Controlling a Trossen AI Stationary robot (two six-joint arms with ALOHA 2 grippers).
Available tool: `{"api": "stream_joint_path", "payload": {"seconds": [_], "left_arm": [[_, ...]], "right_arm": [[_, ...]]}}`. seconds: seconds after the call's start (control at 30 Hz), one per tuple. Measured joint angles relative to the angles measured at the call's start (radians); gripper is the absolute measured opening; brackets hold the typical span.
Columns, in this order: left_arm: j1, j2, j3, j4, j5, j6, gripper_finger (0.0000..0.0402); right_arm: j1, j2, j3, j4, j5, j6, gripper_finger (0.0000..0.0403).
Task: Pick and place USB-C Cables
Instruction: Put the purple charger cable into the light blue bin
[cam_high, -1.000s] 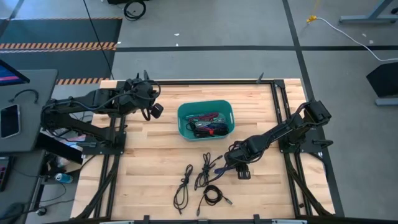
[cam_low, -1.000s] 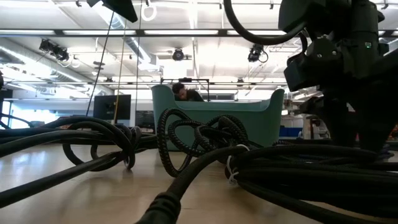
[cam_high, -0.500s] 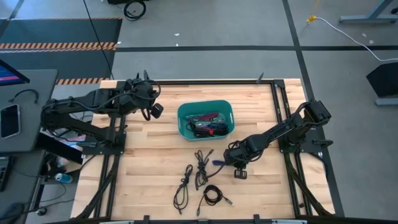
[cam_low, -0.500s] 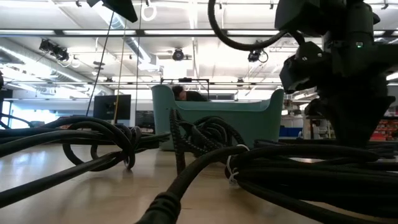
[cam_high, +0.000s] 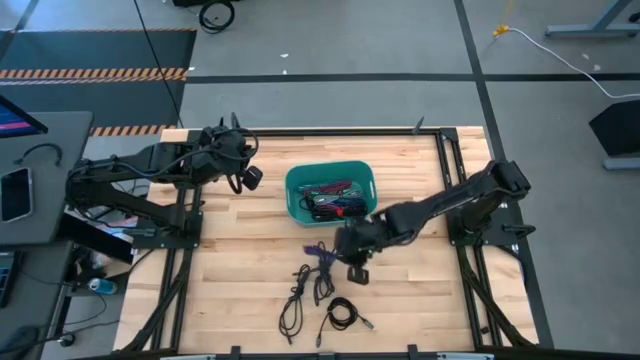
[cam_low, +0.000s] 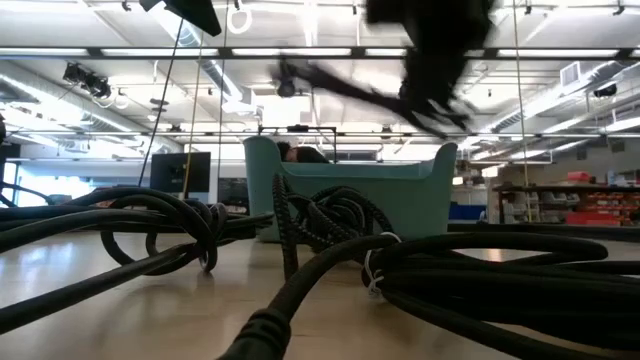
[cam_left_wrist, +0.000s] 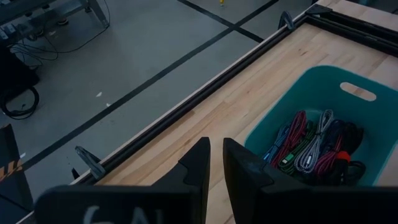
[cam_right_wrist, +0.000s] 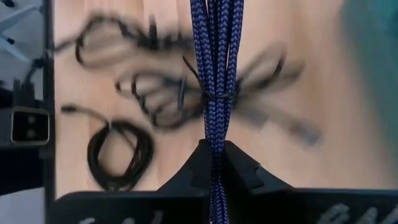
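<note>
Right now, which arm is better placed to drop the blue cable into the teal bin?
The right arm. Its gripper is already shut on the blue cable, lifted just in front of the teal bin. The left gripper waits beside the bin, holding nothing.

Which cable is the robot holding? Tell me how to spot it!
Look at the wooden table, then at the teal bin in its middle. Just in front of the bin, the right gripper is shut on a blue braided cable folded into a straight bundle. The loose cables on the wood nearby are black; this one is blue and lifted off the table.
</note>
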Motion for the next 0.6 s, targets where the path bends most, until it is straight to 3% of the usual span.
{"api": "stream_joint_path", "payload": {"seconds": [0.27, 0.6], "left_arm": [[0.0, 0.0, 0.0, 0.0, 0.0, 0.0, 0.005], [0.0, 0.0, 0.0, 0.0, 0.0, 0.0, 0.005]], "right_arm": [[-0.125, -0.002, 0.298, -0.353, 0.156, -0.338, 0.0017], [-0.436, 0.001, 0.33, -0.429, 0.061, -0.724, 0.0017]]}}
